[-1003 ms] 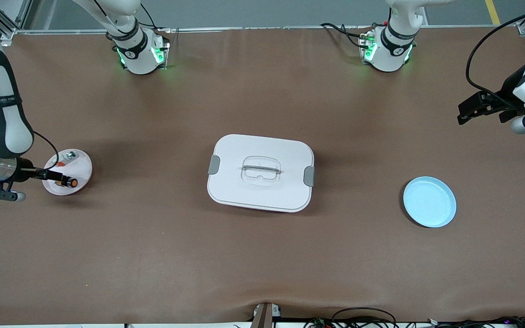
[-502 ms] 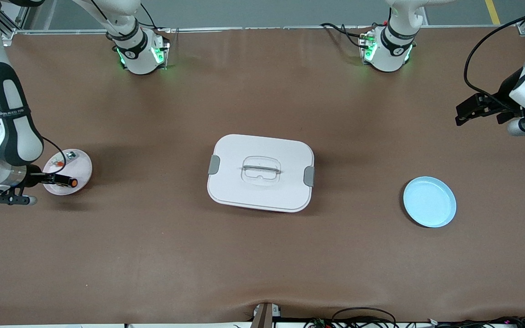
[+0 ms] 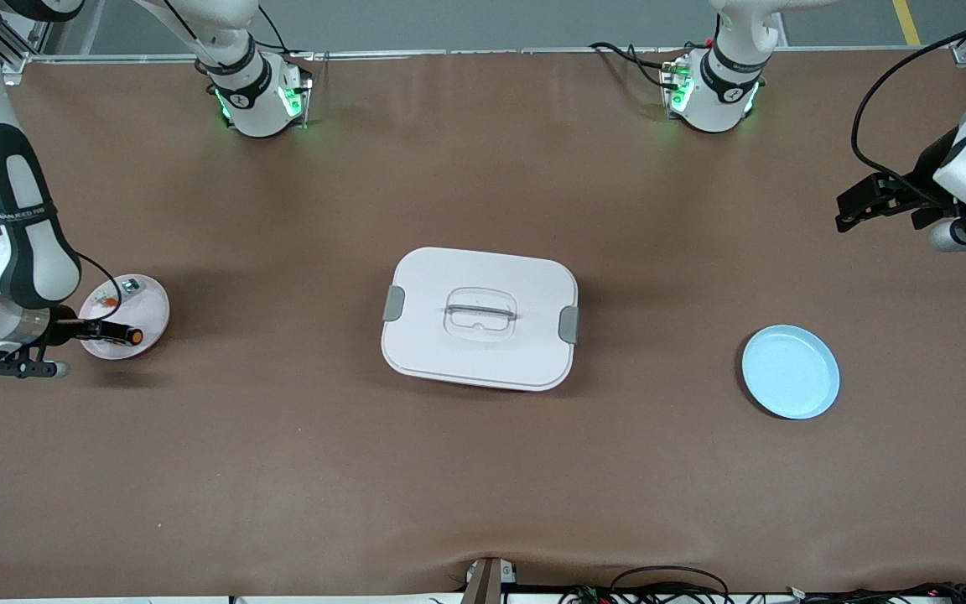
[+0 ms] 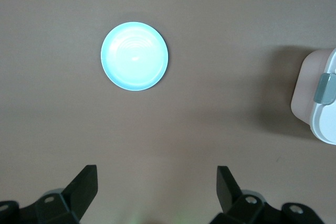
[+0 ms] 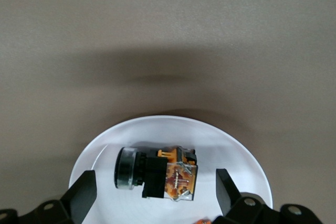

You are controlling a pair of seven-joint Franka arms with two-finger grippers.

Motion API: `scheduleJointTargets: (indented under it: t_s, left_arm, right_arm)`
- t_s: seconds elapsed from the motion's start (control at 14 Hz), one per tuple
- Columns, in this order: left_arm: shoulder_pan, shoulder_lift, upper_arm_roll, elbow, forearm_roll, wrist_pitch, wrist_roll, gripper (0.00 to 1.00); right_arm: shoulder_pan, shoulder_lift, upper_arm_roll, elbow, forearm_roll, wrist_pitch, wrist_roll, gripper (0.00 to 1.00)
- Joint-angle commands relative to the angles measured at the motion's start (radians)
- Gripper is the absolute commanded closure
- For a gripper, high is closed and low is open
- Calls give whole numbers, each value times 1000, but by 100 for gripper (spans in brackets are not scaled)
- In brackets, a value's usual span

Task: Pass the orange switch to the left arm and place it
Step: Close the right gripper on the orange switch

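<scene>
Right tool [image 5: 152,192] hangs open-fingered over orange switch [image 5: 156,173]; left arm waits.

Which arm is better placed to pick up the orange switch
Right. The right gripper is open around the orange switch on the white plate; the left gripper hangs open near the blue plate.

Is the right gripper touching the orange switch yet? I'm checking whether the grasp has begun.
Apart. In the right wrist view the right gripper is open, and bare white plate shows between each finger and the orange switch.
</scene>
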Motion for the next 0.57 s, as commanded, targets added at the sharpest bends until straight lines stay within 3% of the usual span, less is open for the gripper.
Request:
scheduleJointTargets:
  t_s: [0.0, 0.5]
  left_arm:
    - [-1, -1, -3, -4, 12, 11, 11, 0]
    - [-1, 1, -3, -4, 12, 14, 11, 0]
  right_arm:
    - [-35, 21, 16, 20, 8, -2, -2, 0]
    - [-18, 29, 16, 13, 14, -7, 145, 0]
